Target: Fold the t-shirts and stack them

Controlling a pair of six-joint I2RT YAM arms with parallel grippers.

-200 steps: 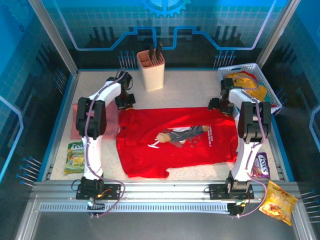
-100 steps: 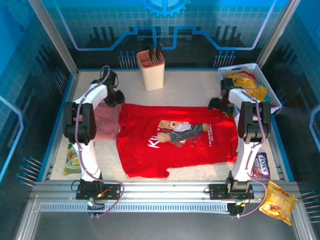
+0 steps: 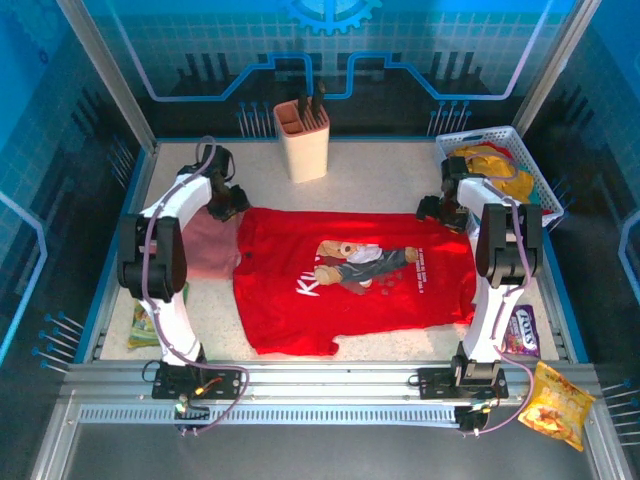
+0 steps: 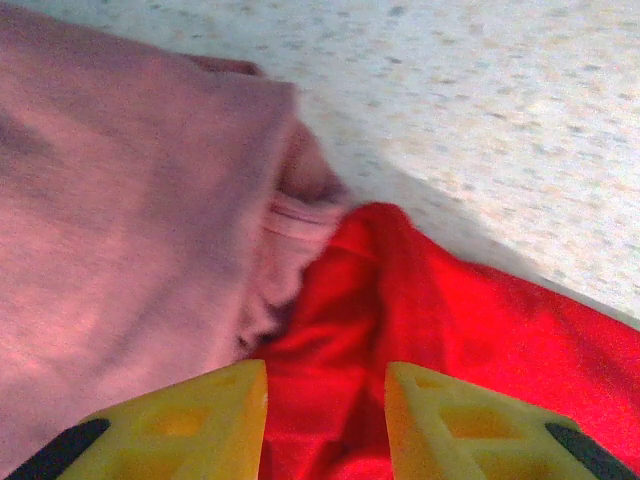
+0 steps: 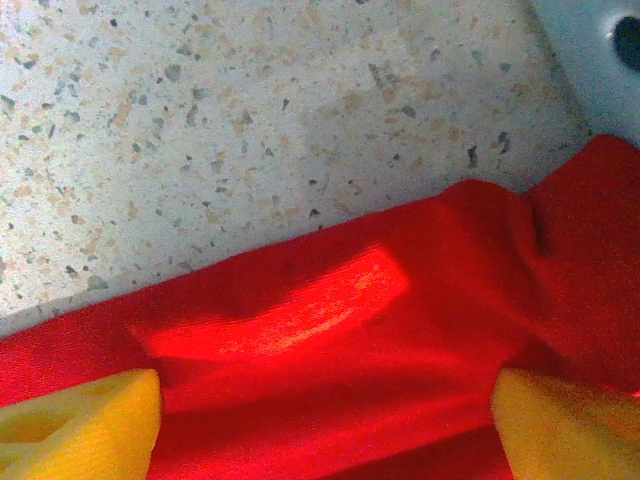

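Red t-shirt [image 3: 350,285] is lying unfolded mid-table, pink t-shirt [image 3: 203,245] apparently folded at left edge; left gripper [image 4: 325,400] part-open, right gripper [image 5: 325,410] wide, both holding nothing.

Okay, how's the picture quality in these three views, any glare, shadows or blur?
Top external view: sharp, evenly lit, blue cast from the enclosure walls. Left wrist view: pink t-shirt slightly soft, grey shadow on the table along the red t-shirt. Right wrist view: bright glare streak across a red fold, yellow fingertips blurred.
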